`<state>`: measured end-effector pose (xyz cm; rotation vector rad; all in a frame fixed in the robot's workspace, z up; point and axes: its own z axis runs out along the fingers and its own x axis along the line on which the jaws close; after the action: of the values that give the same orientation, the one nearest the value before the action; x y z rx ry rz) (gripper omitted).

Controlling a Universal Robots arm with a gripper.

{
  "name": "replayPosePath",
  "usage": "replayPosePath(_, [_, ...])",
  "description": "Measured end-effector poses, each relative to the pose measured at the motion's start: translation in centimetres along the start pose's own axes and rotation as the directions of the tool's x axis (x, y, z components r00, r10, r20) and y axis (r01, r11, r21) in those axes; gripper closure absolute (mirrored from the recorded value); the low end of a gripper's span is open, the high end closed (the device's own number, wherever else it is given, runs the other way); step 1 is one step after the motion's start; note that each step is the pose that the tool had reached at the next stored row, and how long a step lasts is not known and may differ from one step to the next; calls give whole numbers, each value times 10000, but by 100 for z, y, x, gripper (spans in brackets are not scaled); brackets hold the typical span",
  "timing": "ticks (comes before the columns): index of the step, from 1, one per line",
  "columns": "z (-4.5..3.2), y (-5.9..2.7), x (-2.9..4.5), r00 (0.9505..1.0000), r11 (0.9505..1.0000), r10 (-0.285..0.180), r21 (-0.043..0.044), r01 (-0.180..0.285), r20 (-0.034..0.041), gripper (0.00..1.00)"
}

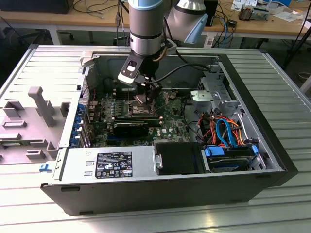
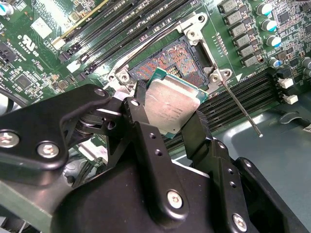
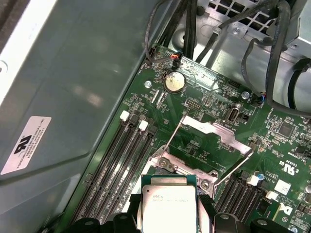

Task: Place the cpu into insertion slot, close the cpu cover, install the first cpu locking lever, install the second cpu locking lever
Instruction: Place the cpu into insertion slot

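Ribbed metal table (image 1: 277,208) – carries the open computer case (image 1: 146,196), which lies across the middle of the exterior view.

My arm (image 1: 146,24) enters from the upper centre of that frame and reaches down into the case, over the green circuit board (image 1: 172,121).

My gripper (image 1: 148,94) sits just above the board, a little toward the exterior view's left of centre. In the second wrist view the gripper (image 2: 166,115) is clamped on the cpu (image 2: 172,97), one black finger on each opposite edge, with the dull metal top facing the camera.

The cpu cover (image 3: 214,130) stands raised, clear of the socket.

The insertion slot (image 2: 165,60) is uncovered, its contact field exposed – the cpu hangs just over its near edge and is not seated.

The cpu (image 3: 167,206) is tilted relative to the board.

Both locking levers (image 2: 240,109) (image 3: 172,136) stick out unlatched, as thin rods beside the socket frame.
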<state>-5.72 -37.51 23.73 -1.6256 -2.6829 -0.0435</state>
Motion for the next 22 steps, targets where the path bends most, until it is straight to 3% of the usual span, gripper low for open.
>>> replayPosePath(22, [10,0,0,9998,9998,184,-3,-184,4,46])
